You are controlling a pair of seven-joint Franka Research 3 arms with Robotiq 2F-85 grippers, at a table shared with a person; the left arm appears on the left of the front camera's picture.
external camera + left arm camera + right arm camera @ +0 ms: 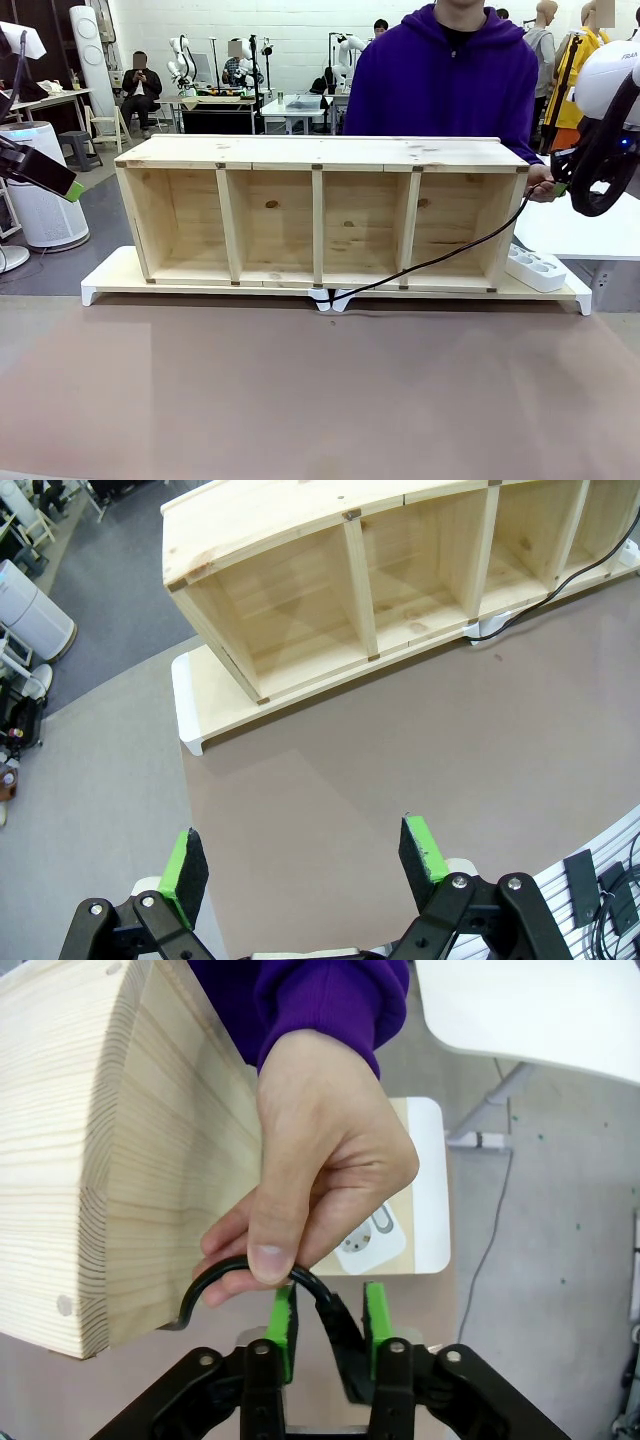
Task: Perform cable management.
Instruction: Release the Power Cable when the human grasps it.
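at the bottom of the right wrist view, the right gripper (328,1322) stood parted around the cable (335,1325), which a hand (320,1175) pinched; the left wrist view showed the left gripper (305,865) spread wide.

Robotics lab: background robot arms (182,60)

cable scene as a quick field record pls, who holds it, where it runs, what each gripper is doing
cable: black, runs from the shelf's base up to its right end
held by: person's hand, pinching it
right gripper: pads either side of the cable, partly open
left gripper: open, above bare table
shelf: wooden, four bays
power strip: white, right of shelf
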